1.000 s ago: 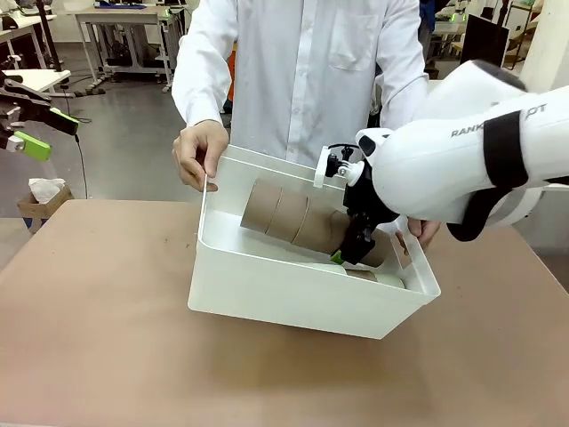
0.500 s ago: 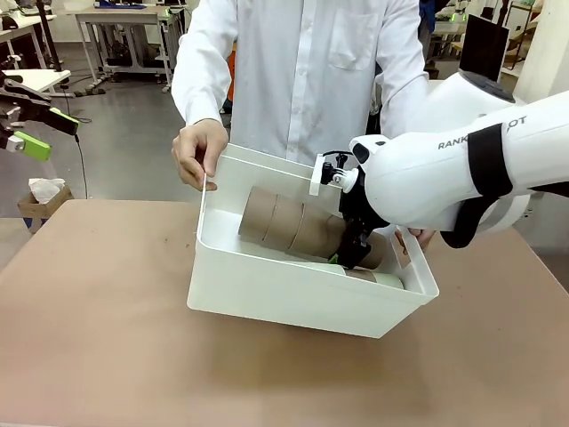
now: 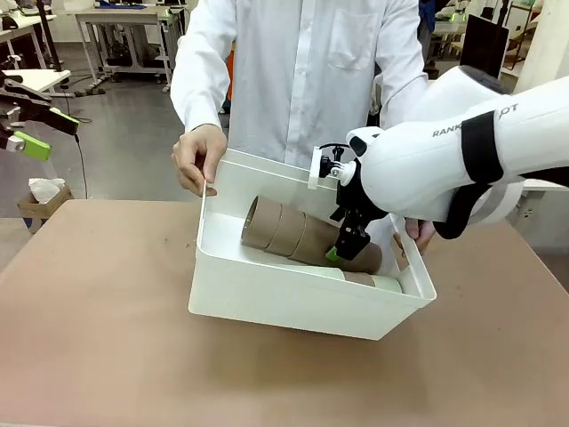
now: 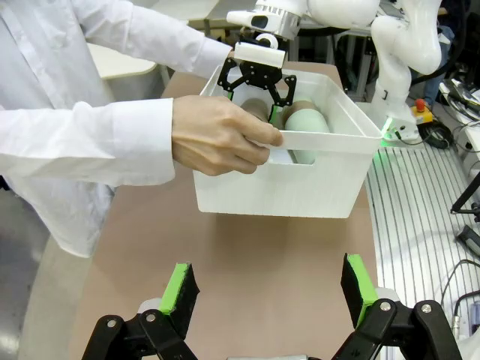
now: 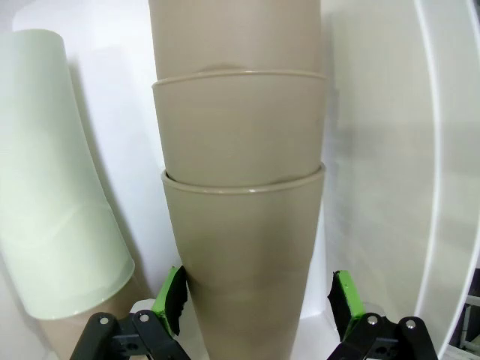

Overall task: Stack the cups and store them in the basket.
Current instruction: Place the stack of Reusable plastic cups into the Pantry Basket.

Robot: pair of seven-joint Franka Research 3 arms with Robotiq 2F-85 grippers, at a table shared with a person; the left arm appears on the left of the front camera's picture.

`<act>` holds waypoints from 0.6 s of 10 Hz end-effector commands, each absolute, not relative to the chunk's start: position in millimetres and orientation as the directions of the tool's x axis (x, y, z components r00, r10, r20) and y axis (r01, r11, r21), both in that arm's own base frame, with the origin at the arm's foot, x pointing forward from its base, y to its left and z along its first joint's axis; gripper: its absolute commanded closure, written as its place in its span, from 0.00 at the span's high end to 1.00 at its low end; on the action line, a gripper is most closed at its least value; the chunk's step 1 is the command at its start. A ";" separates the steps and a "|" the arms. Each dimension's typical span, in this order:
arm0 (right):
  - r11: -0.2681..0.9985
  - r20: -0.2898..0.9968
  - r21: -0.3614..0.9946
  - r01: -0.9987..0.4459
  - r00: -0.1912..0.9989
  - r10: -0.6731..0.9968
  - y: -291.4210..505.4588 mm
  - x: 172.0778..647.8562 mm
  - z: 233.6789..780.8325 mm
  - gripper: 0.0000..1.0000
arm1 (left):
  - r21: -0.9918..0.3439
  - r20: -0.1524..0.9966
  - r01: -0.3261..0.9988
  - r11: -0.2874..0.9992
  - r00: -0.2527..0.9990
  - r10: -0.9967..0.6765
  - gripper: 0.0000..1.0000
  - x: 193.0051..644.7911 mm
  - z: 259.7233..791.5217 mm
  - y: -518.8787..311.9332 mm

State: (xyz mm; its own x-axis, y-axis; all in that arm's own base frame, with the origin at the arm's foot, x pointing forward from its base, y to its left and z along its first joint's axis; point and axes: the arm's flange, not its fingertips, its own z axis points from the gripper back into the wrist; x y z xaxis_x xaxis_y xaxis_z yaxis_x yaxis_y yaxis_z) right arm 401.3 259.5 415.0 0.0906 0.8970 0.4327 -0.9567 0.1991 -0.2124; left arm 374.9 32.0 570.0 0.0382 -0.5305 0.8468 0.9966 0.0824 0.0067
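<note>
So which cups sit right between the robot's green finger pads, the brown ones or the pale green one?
The nested tan-brown matte tumblers lie between the right gripper's pads; the pale mint tumbler lies beside them, outside the fingers.

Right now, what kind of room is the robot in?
It looks like a robot lab or workshop. Past the brown table stand work benches on a bare grey floor, and the robot's own white right arm stands on a base with a red stop button beside it.
</note>
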 end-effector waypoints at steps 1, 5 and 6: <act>0.189 0.489 -0.201 -0.961 0.069 0.870 237.7 393.6 432.3 1.00 | 0.000 0.853 0.996 0.084 0.043 -0.520 1.00 373.7 572.7 31.1; 0.165 0.582 -0.143 -0.976 0.052 0.811 178.3 357.6 513.5 1.00 | 0.000 0.853 0.996 0.084 0.043 -0.520 1.00 373.7 572.7 31.1; 0.157 0.621 -0.133 -0.979 0.041 0.783 153.5 351.5 538.7 1.00 | 0.000 0.853 0.996 0.084 0.043 -0.520 1.00 373.7 572.7 31.1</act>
